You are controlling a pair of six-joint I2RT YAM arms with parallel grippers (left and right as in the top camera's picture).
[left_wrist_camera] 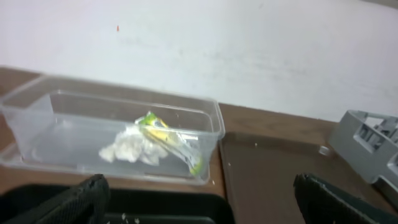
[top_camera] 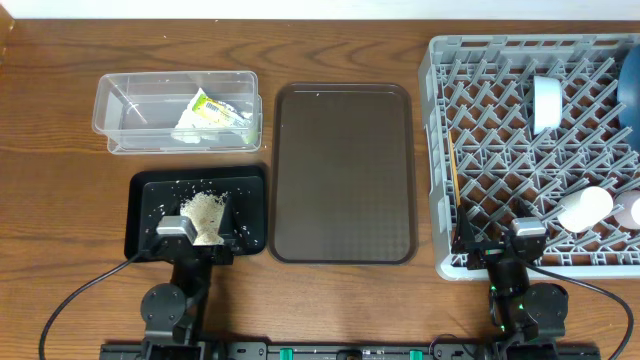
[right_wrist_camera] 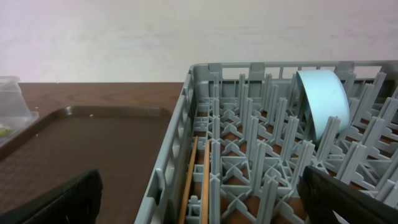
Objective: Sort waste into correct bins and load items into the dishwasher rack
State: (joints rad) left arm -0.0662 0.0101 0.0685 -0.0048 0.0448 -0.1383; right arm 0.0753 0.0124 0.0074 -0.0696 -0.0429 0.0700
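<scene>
Overhead: crumpled tissue (top_camera: 192,130) and yellow-green wrapper (top_camera: 212,108) inside the clear tub (top_camera: 110,110); rice (top_camera: 205,210) heaped on the black tray (top_camera: 143,230). Probably weighs almost nothing and squashes under a pinch, so take the tissue by its bulk rather than by the slick wrapper. No pinching loose grains; likely easier to move tray and all. Brown tray (top_camera: 345,170) between the bins and the rack (top_camera: 500,43). In the rack: white bowl (top_camera: 547,103) on edge, blue dish (top_camera: 630,85) at the far right, pale cup (top_camera: 585,208) and pinkish cup (top_camera: 632,210) near the front, chopsticks (top_camera: 454,195) along the left wall. Hard, smooth, probably breakable ware; calls for a grip across a rim.

Left wrist: left gripper (left_wrist_camera: 199,190) spread wide, holding nothing, over the black tray and facing the tub. Tub wall in the way of the tissue, so reach in from above.

Right wrist: right gripper (right_wrist_camera: 199,177) likewise wide and empty, at the rack's near left corner. Chopsticks straight ahead: thin, stiff, apt to roll, hemmed in by pegs (right_wrist_camera: 249,134) and wall.
</scene>
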